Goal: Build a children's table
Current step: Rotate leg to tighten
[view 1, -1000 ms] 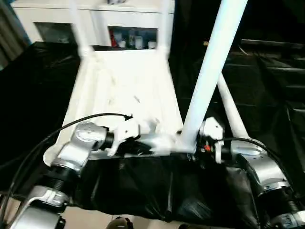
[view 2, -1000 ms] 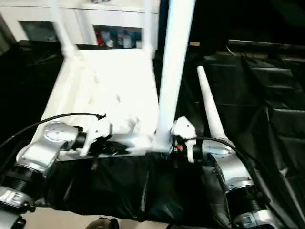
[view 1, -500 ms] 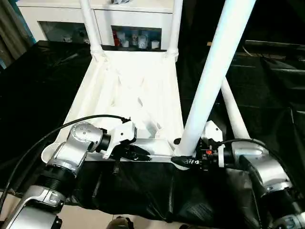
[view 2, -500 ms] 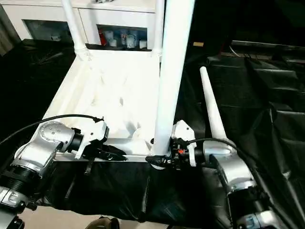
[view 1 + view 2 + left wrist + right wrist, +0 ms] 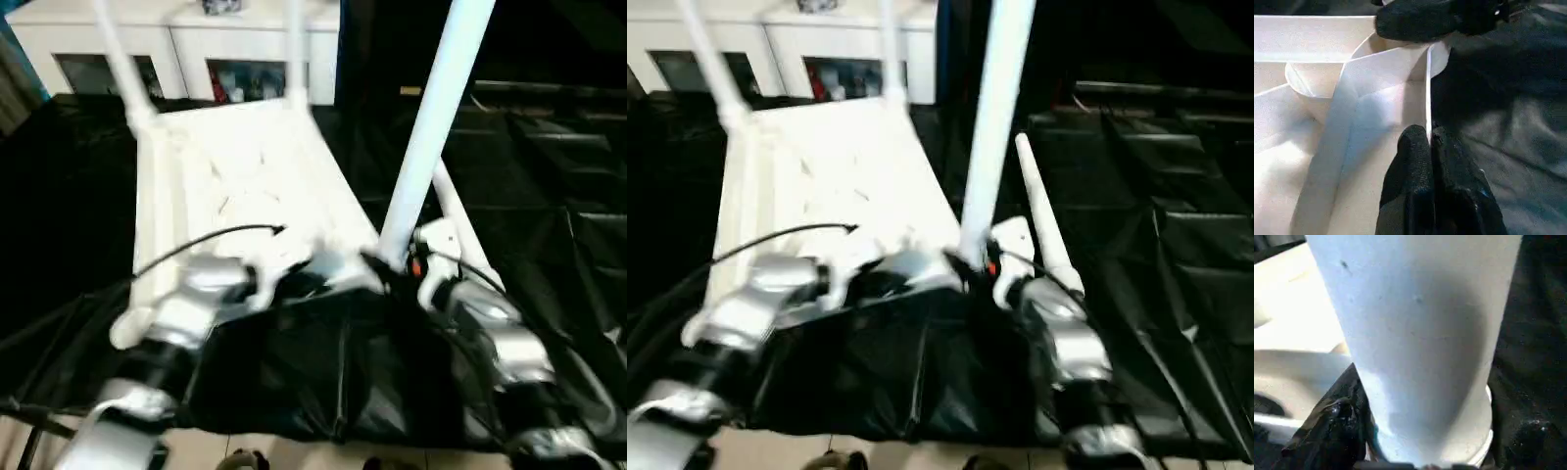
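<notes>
Your left gripper (image 5: pixel 1430 147) pinches the near rim of the upturned tabletop (image 5: pixel 245 176) on the black cloth (image 5: pixel 549 196). Your right gripper (image 5: pixel 387 274) clasps an upright leg (image 5: pixel 431 127) at the near right corner socket.

- White plastic rectangular tabletop (image 5: pixel 245 186), plain white.
- Long white tubular leg (image 5: pixel 431 127), white with a faint bluish tint.
- Black glossy plastic sheet (image 5: pixel 549 176) covering the surface.
- White cabinet with glass-fronted compartments (image 5: pixel 186 49), coloured items behind the glass.
- Silver forearms with black fingers (image 5: pixel 1415 161).
</notes>
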